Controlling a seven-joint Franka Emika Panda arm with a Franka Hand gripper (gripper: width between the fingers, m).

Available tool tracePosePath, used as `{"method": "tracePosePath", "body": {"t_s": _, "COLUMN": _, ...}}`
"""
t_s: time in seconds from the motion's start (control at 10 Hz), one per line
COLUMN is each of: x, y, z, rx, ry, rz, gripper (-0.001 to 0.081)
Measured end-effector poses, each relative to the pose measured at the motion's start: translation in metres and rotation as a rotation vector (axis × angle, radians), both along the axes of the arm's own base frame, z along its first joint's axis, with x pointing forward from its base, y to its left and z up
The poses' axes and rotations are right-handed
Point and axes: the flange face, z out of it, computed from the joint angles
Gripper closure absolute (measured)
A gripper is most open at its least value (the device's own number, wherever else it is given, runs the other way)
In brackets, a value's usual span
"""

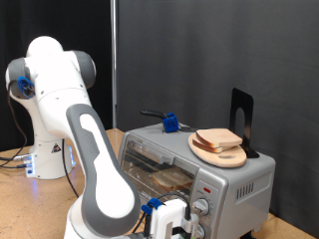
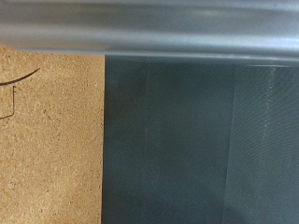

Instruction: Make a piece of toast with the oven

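The toast [image 1: 218, 137] lies flat on a round board [image 1: 221, 153] on the oven's [image 1: 234, 189] roof, toward the exterior view's right. Another slice is touching it. Judged from its look, the slice is light, soft and easily crushed or torn; the crust edge is the firmer part. A suitable hold is across two opposite crust edges with light pressure, or under the edge that overhangs the board. The board itself looks rigid and smooth, so the slice may slide on it.

The oven door appears closed, with a wire rack visible behind the glass. Two knobs [image 1: 201, 209] sit on the front panel at the exterior view's right. A black stand [image 1: 242, 121] rises behind the board, and a small blue item [image 1: 170, 123] rests on the roof nearby.

The gripper [image 1: 171, 221] is low in front of the oven, near the knobs, well below the toast. Whether its fingers are open or closed cannot be determined. The wrist view shows no fingers, only a silver bar above a tan surface [image 2: 47, 140] beside a dark panel [image 2: 196, 140].
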Motion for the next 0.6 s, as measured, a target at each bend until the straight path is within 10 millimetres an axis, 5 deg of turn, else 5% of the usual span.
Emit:
{"method": "tracePosePath", "body": {"t_s": 0.1, "x": 0.0001, "y": -0.0004, "z": 0.0003, "rx": 0.000, "ry": 0.000, "rz": -0.001, "gripper": 0.0767}}
{"method": "tracePosePath", "body": {"t_s": 0.6, "x": 0.0059, "y": -0.0020, "z": 0.0057, "rx": -0.030, "ry": -0.153, "rz": -0.020, "gripper": 0.0805}}
